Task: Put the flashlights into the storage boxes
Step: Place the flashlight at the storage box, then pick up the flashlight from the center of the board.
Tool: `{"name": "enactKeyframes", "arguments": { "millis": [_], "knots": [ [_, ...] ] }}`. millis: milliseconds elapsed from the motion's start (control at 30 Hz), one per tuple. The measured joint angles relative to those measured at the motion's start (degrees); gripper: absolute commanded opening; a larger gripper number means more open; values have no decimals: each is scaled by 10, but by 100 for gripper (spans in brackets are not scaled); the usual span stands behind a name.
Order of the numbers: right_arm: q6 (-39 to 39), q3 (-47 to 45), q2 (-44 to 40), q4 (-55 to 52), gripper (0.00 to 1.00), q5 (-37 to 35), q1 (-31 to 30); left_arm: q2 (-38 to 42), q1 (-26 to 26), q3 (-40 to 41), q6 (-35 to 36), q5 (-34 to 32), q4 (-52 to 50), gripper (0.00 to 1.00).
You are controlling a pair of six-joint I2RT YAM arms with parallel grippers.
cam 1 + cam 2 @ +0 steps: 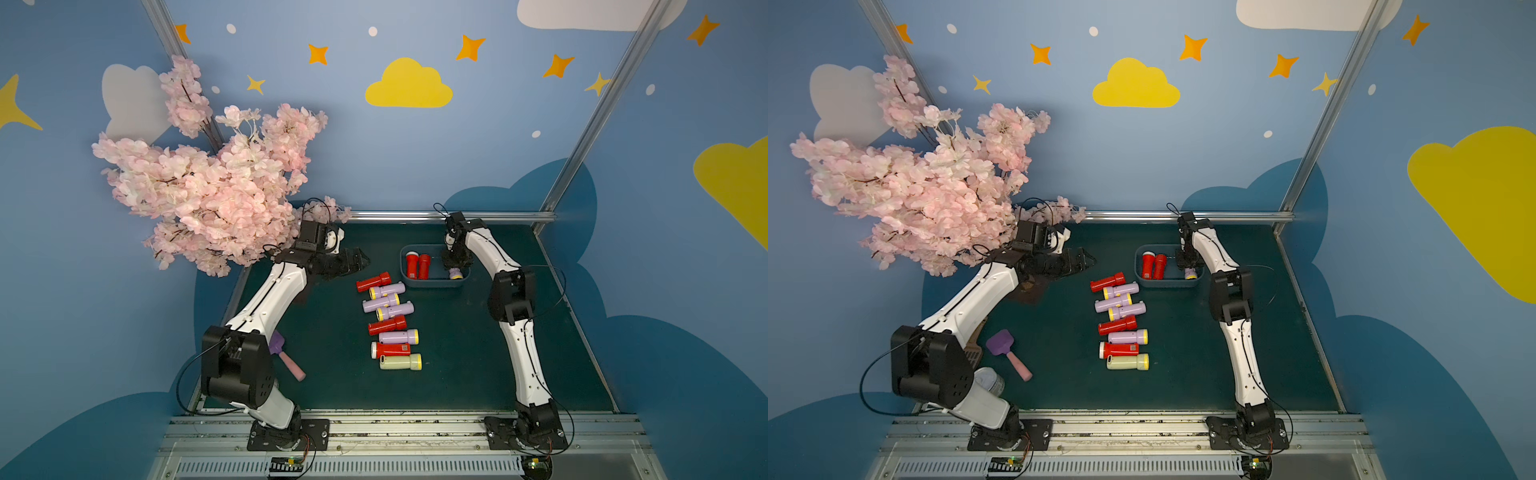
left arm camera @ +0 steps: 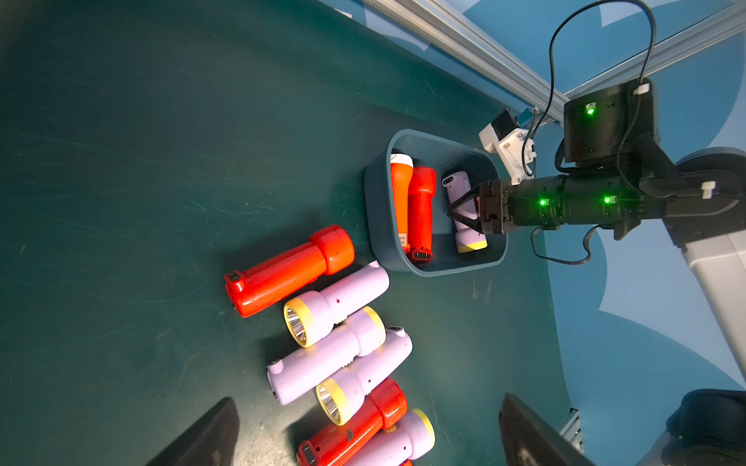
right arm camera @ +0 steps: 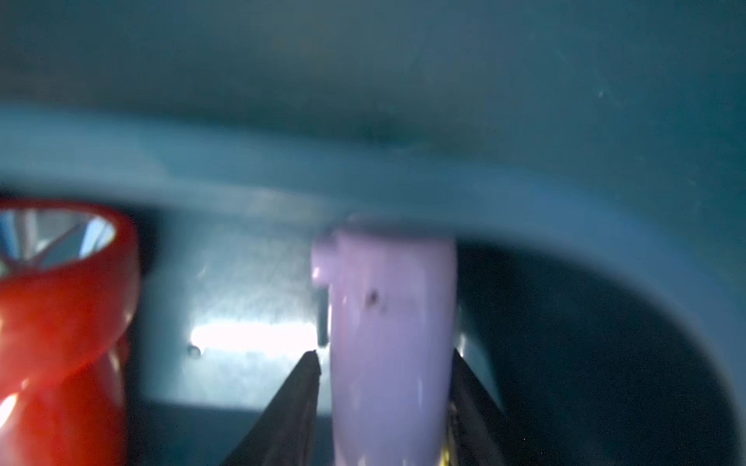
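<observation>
The blue-grey storage box (image 1: 432, 284) (image 2: 373, 210) sits at the back right of the green mat. Two red flashlights (image 1: 417, 266) (image 2: 422, 210) lie in it side by side. A lilac flashlight (image 2: 458, 185) (image 3: 391, 322) lies in the box's right end. My right gripper (image 1: 455, 266) (image 3: 385, 355) reaches down into the box and straddles it, open, with a thin gap showing at one finger. Several red, lilac and cream flashlights (image 1: 390, 320) (image 1: 1123, 320) lie in a row mid-mat. My left gripper (image 1: 359, 259) (image 2: 367, 403) hovers wide open above the row's far end, holding nothing.
A purple scoop with a pink handle (image 1: 1000, 341) and a silver tin can (image 1: 990, 380) lie near the left arm's base. A pink blossom branch (image 1: 208, 187) overhangs the back left corner. An aluminium rail (image 1: 453, 216) runs along the mat's far edge.
</observation>
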State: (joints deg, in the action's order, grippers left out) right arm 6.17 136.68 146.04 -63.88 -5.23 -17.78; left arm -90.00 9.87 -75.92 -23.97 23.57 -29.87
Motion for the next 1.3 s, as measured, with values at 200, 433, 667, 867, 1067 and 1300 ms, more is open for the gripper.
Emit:
{"name": "enactKeyframes", "arguments": {
  "millis": [200, 433, 667, 867, 1067, 1300],
  "knots": [
    [-21, -66, -102, 31, 58, -22, -21, 16, 1, 12, -4, 0, 10, 99],
    [-57, -141, -241, 78, 57, 6, -82, 59, 3, 47, -4, -13, 17, 99],
    [-88, -323, -351, 117, 56, 91, -176, 130, 3, 105, 11, -36, 17, 99],
    [-85, -441, -394, 127, 56, 132, -241, 202, 3, 197, 17, -35, 15, 99],
    [-76, -493, -433, 127, 55, 148, -310, 317, 4, 282, 18, 3, -1, 99],
    [-70, -509, -437, 127, 55, 156, -376, 444, 15, 320, -3, 57, -19, 99]
  ]
}}
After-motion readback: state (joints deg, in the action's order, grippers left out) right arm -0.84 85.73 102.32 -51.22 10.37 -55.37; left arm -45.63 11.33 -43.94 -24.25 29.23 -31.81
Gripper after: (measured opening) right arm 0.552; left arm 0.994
